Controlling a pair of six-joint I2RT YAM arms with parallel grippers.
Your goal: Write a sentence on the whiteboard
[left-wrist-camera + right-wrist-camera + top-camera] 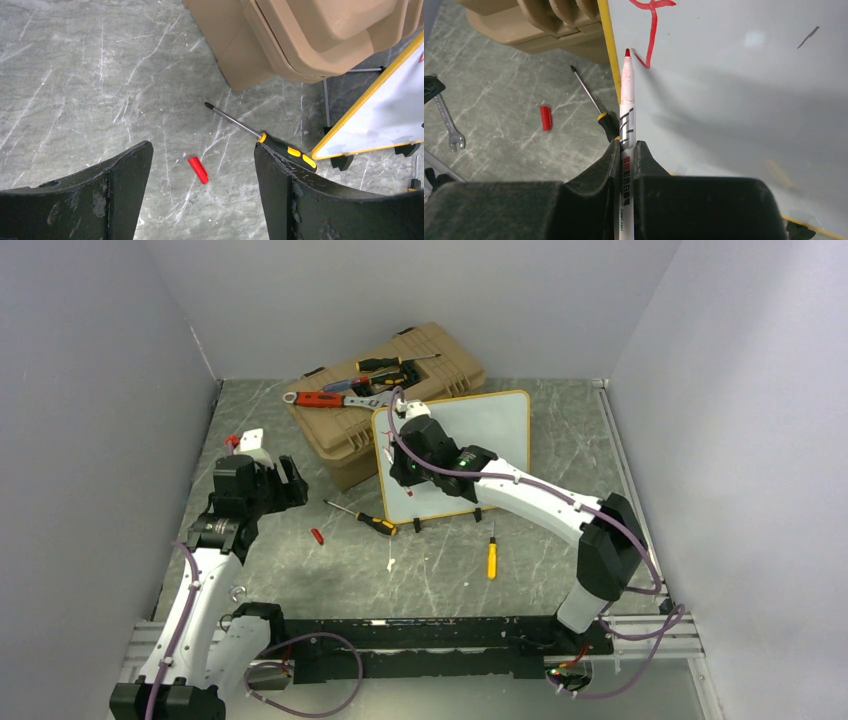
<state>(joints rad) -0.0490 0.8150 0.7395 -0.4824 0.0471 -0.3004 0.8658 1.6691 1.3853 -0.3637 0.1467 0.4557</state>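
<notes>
Toward whiteboard (749,125), marker (626,95) pointing, tip perhaps touching

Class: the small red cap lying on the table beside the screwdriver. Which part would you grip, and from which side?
Grip the red cap across its short width at mid-length, coming down from above. It lies flat on the table, a short tube with nothing touching its long sides, so jaws should fit there. The open left gripper hangs nearest.
</notes>
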